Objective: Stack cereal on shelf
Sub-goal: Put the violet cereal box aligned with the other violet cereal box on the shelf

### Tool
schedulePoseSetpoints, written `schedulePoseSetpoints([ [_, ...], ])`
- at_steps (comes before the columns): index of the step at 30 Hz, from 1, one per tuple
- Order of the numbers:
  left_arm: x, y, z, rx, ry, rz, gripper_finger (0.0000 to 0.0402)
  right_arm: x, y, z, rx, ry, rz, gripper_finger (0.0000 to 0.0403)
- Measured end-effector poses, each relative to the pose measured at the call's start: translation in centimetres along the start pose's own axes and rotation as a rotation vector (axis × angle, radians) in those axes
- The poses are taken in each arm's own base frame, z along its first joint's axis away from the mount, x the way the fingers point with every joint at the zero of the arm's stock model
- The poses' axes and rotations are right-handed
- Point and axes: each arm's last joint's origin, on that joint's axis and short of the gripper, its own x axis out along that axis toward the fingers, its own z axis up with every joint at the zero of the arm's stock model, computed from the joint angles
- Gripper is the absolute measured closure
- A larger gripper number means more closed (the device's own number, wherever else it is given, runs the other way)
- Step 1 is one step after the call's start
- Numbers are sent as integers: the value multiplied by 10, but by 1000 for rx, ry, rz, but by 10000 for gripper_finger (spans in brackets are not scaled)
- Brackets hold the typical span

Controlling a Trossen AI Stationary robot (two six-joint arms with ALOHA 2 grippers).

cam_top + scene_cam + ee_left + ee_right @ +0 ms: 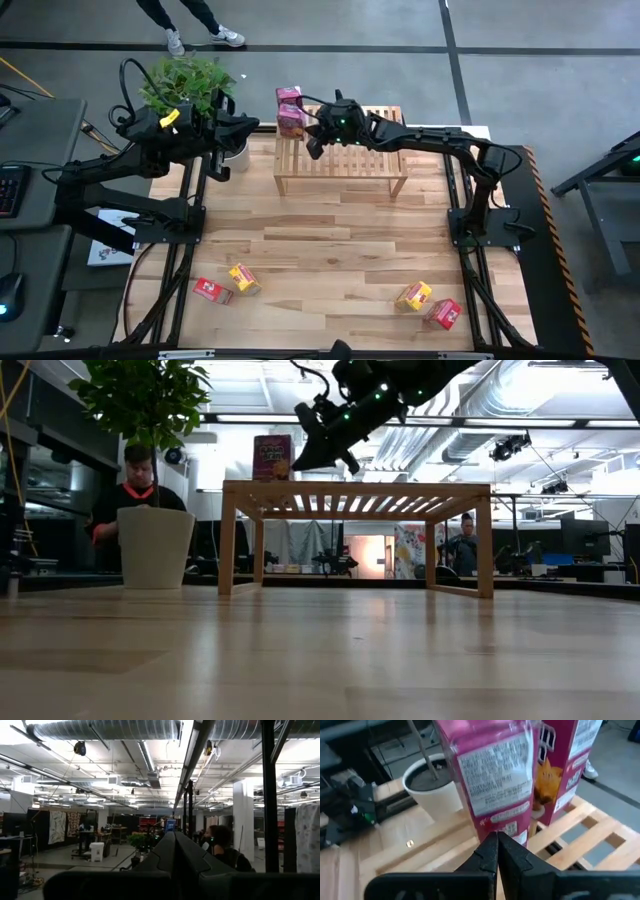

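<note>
Two pink boxes stand upright on the far-left corner of the shelf, one behind the other and close together; whether they touch cannot be confirmed. The remaining four boxes lie on the desk at its near edge: a red box and a yellow box at the near left, a yellow box and a red box at the near right.

The right tool hangs above the shelf, just right of the pink boxes. In the right wrist view its fingers are pressed together with nothing between them, and the nearer pink box stands directly ahead of the tips. The left tool waits over the far-left desk, beside the potted plant; its fingers are likewise closed and empty.

Judged status: two of six boxes placed, four outstanding.

Hazards you should watch for:
- The closed right tool sits very near the pink boxes. A sideways withdrawal toward them could tip one off the far-left shelf edge.
- The boxes stand on slats with gaps, so a light knock may rock them.
- Later boxes placed close against these two risk pushing them outward.
</note>
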Motion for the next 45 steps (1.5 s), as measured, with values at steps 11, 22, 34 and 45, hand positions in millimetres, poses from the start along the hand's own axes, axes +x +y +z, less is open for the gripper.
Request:
schedulePoseSetpoints([
  [11, 0, 0, 0, 0, 0, 0, 401, 1, -9, 1, 1, -9, -58, 403],
  [22, 0, 1, 0, -7, -2, 34, 401, -37, -49, 44, -13, -61, -66, 403],
  [34, 0, 2, 0, -10, -4, 75, 402, 14, -119, 102, 484, -72, 240, 403],
  [45, 0, 2, 0, -10, -5, 75, 401, 60, -135, 86, 619, 46, 239, 403],
])
